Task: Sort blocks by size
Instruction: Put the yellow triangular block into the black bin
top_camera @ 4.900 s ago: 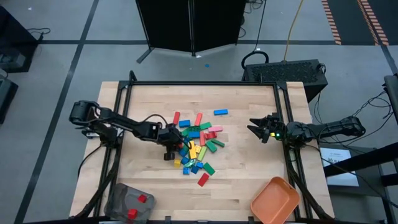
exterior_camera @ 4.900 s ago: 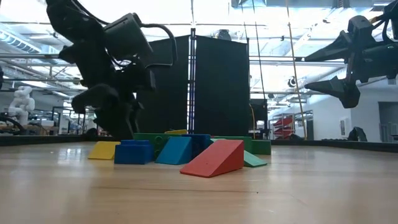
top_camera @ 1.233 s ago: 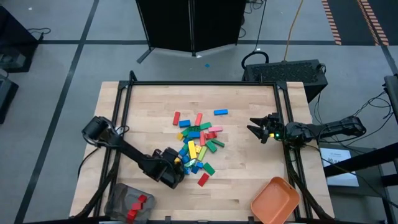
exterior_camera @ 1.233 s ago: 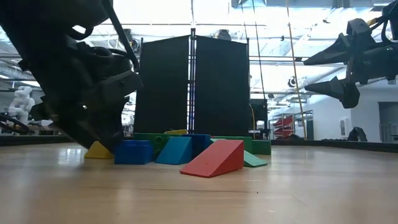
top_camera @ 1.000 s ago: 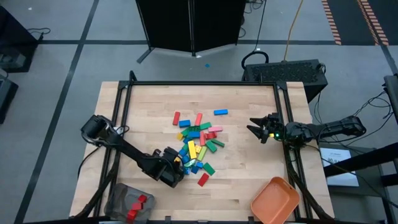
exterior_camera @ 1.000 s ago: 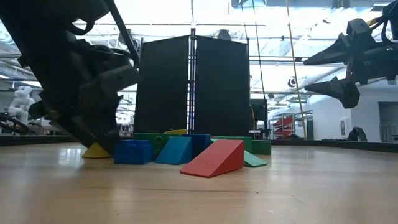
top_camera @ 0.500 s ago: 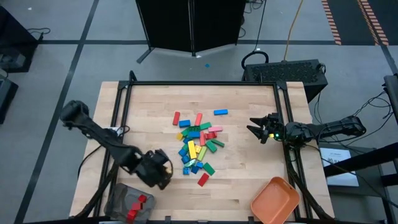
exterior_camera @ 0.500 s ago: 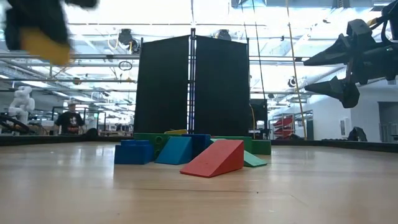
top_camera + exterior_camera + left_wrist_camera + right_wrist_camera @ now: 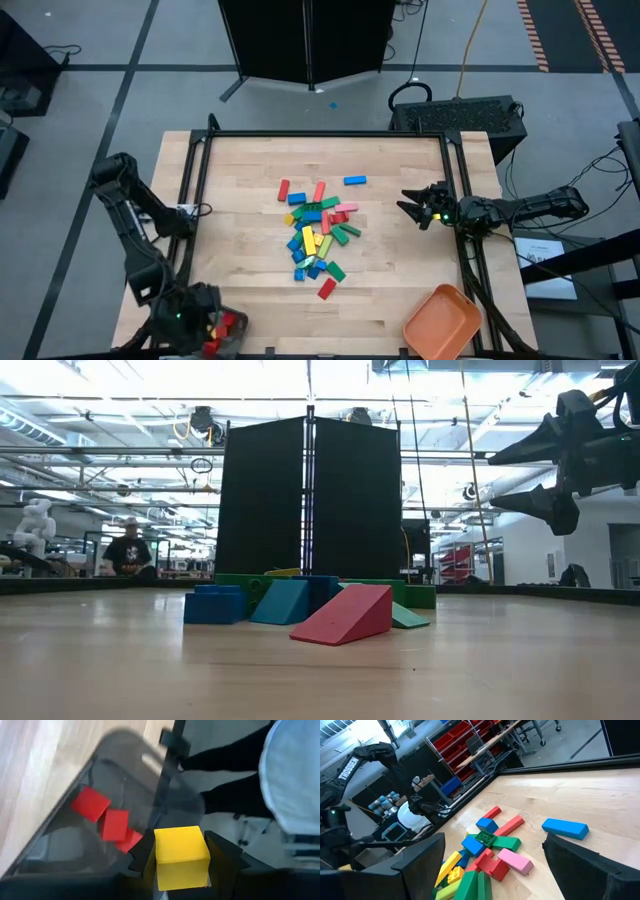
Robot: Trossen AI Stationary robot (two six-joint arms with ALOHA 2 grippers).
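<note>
Blocks [image 9: 317,236] are lying in a loose heap near the middle of our bench [image 9: 390,290], red, blue, green, yellow and pink pieces touching and overlapping, with 1 blue block [image 9: 354,181] sitting apart toward the far side and 1 red block [image 9: 327,289] lying alone on the near side. From table height we are seeing a red wedge-shaped piece [image 9: 343,615] in front of blue [image 9: 214,604] and green ones.

We are keeping our orange tray [image 9: 441,322] at the near right corner and our grey container [image 9: 208,328] at the near left corner. 3 red blocks [image 9: 106,820] are resting inside the container.

Our left hand [image 9: 190,318] is hovering over that grey container, and it is gripping a small yellow block [image 9: 181,855] between its 2 fingers. Our right hand [image 9: 413,207] is waiting above the right edge of the bench, well apart from the heap, with its fingers spread wide and carrying nothing.

A person [image 9: 127,549] is showing far off in the room behind the bench.
</note>
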